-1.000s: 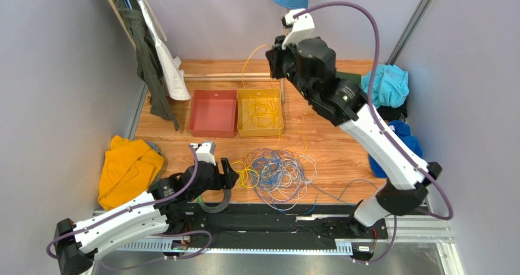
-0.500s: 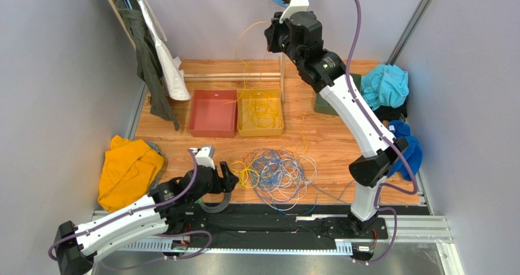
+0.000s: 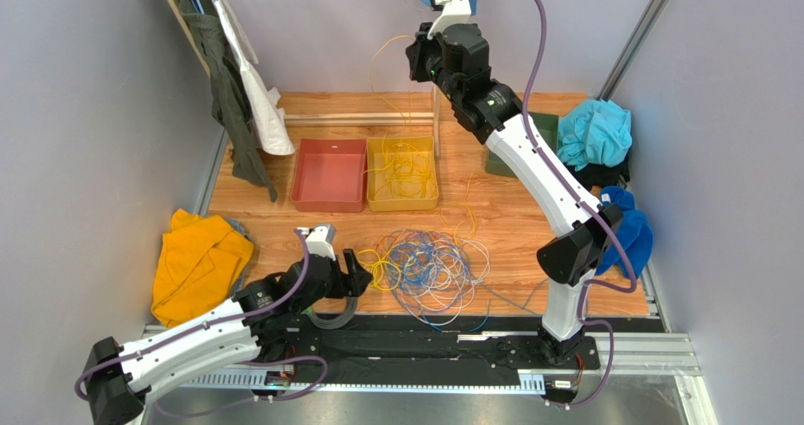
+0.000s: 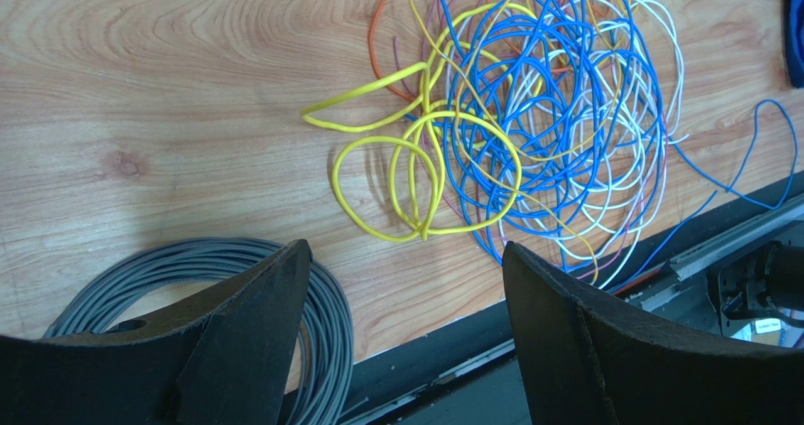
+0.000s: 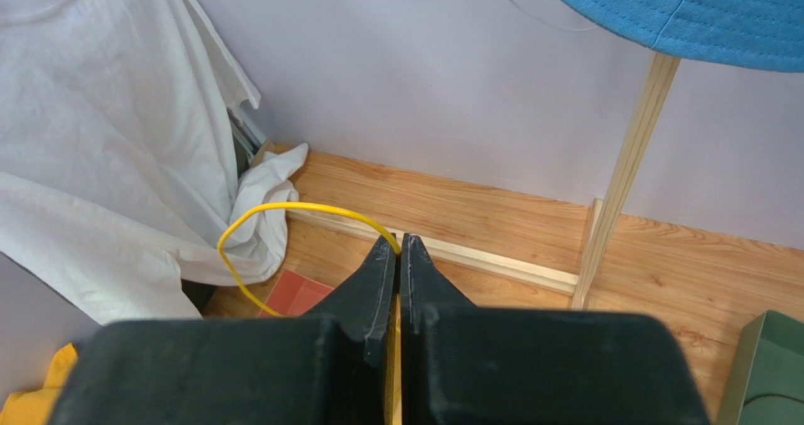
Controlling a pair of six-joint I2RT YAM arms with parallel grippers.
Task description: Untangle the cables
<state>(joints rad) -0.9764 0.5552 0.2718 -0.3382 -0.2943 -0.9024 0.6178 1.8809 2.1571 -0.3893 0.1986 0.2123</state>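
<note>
Right fingers point(image 5: 385, 257) pressed together on one yellow cable point(image 5: 283, 208), held high near the back wall. Probably so its length draws clear and hangs over the yellow tray point(image 3: 403, 205), which already has yellow strands in it; looks like sorting by colour. Left fingers point(image 4: 255, 321) wide apart, holding nothing, low at the left edge of the tangled cables point(image 4: 547, 114) on the worktop point(image 3: 519, 227). Likely placed to pin or pick next. Count: three trays, one yellow, one red point(image 3: 328, 175), one green; one grey coil point(image 4: 326, 303) under the left fingers. Heap has yellow, blue, pale and orange strands, number not countable.
</note>
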